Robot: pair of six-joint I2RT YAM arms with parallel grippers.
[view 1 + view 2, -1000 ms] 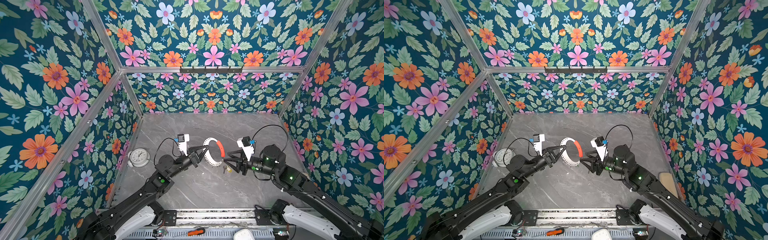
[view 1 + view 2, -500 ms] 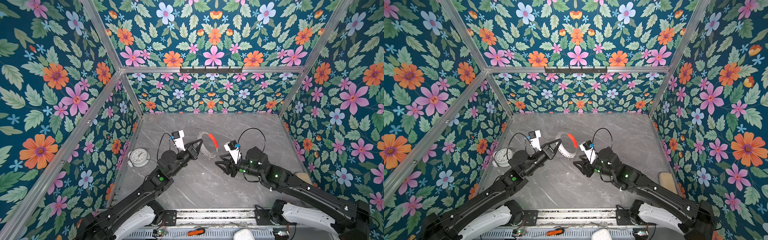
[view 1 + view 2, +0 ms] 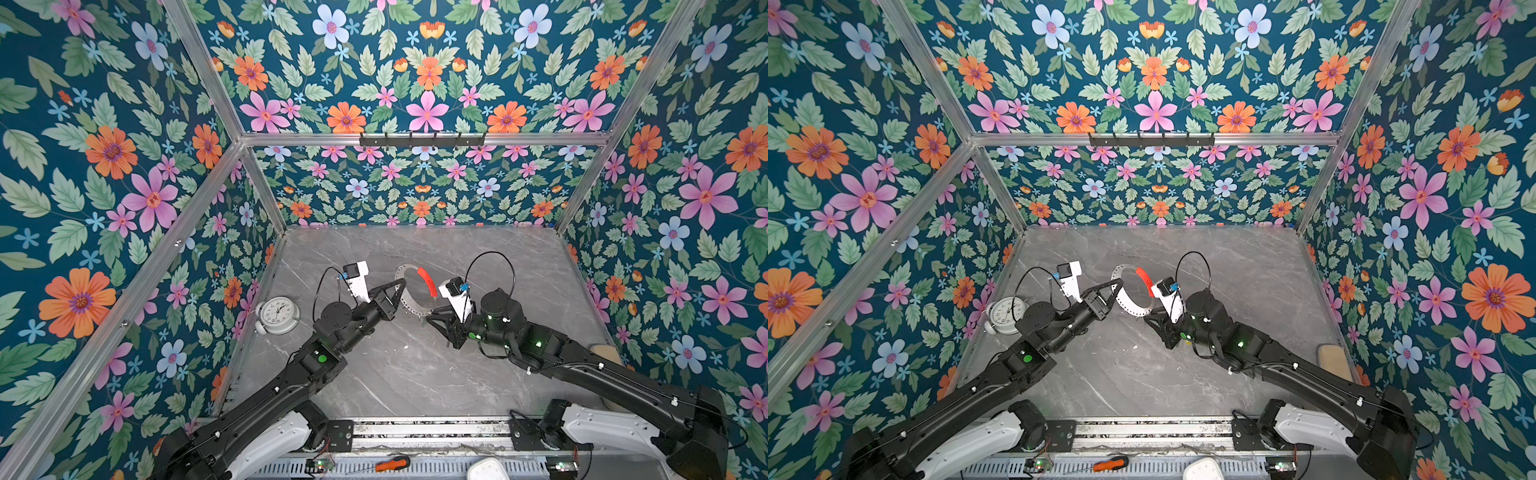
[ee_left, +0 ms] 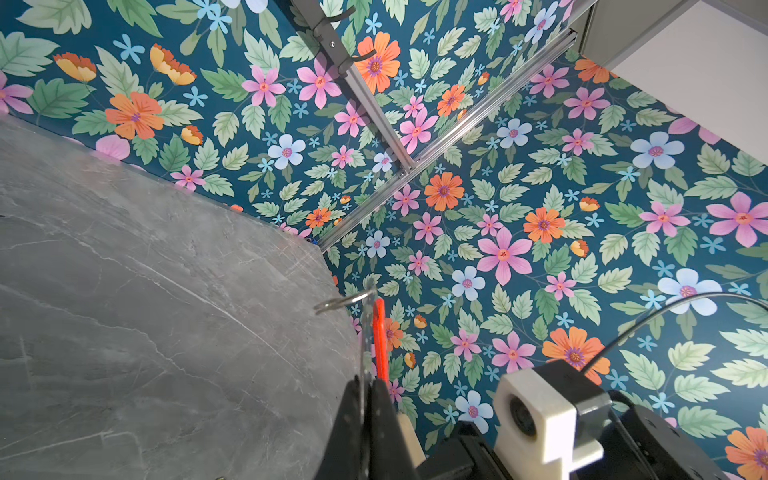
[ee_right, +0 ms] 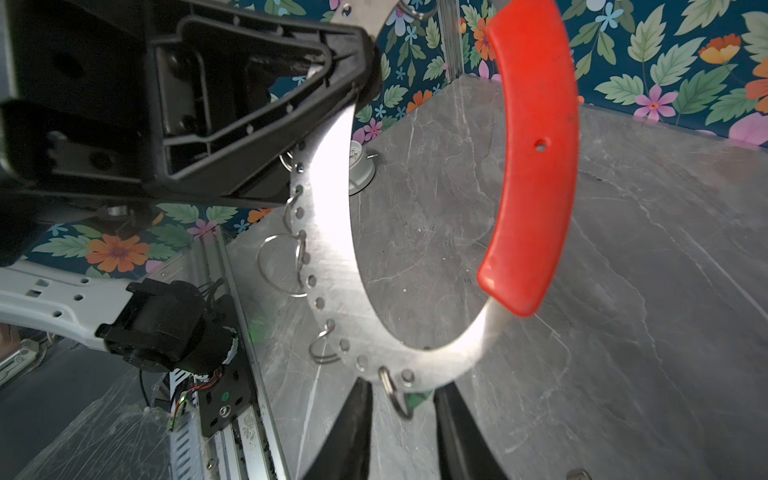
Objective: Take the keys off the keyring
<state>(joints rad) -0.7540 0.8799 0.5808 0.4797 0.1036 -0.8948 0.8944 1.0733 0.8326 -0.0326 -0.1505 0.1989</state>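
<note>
Right fingers (image 5: 353,428) have been brought under the keyring (image 5: 332,249) and narrowed, yet apart, around one of its small rings. It is pinched above the desk (image 3: 415,374) by left fingers (image 4: 349,419), so a pull-off is judged near.

Floral walls (image 3: 124,166), grey marble floor (image 3: 415,374)

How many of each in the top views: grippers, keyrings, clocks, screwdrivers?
grippers: 2 (left gripper, right gripper)
keyring: 1
alarm clock: 1
screwdriver: 1
Total: 5
</note>
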